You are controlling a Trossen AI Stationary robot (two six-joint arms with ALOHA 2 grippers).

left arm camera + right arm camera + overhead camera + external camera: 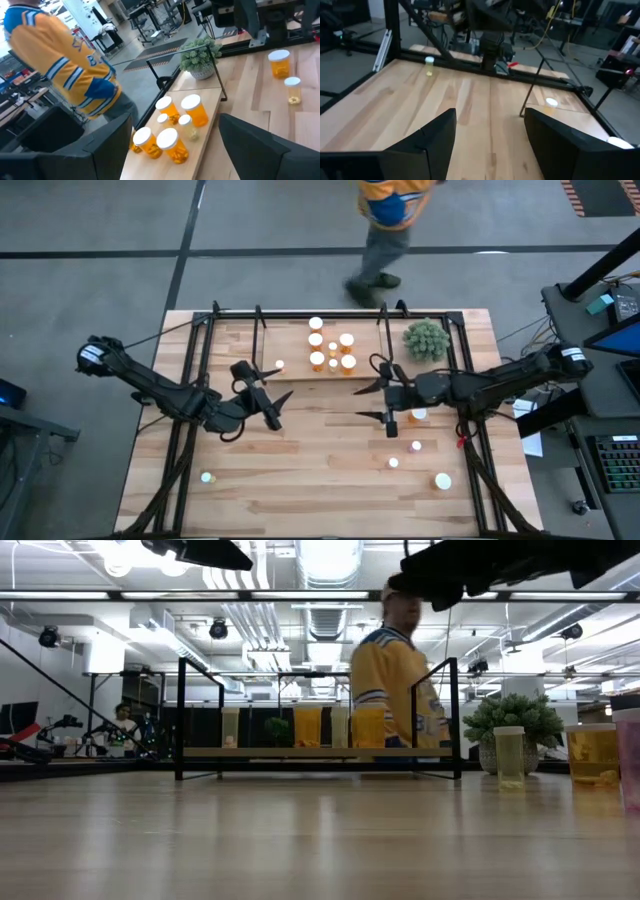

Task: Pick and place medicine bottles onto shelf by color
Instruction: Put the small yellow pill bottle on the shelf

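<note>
The medicine bottles (331, 352) are in two groups: seven of them with white caps stand close together on the shelf (290, 348), most with orange bodies, one apart toward the shelf's left part. The shelf is a narrow light-wood board with thin black uprights, and it lies along the far edge of the worktop (300, 470), near the middle. In the left wrist view the same group (170, 130) shows larger orange bottles around two small pale ones. Other bottles are loose on the worktop: several at the right side near the right arm, among them one (443, 481) near the front right corner and two small ones (393, 463) beside it, and one pale bottle (207, 477) alone at the front left. A green spiky plant (427, 339) stands at the right end of the shelf. The left gripper (270, 395) hangs above the worktop, left of the middle and in front of the shelf, with its fingers spread wide and nothing between them. The right gripper (368, 403) hangs right of the middle, facing the left one, fingers also spread apart and empty. Behind the worktop a person (395, 680) in a yellow and blue shirt passes close to the shelf.
</note>
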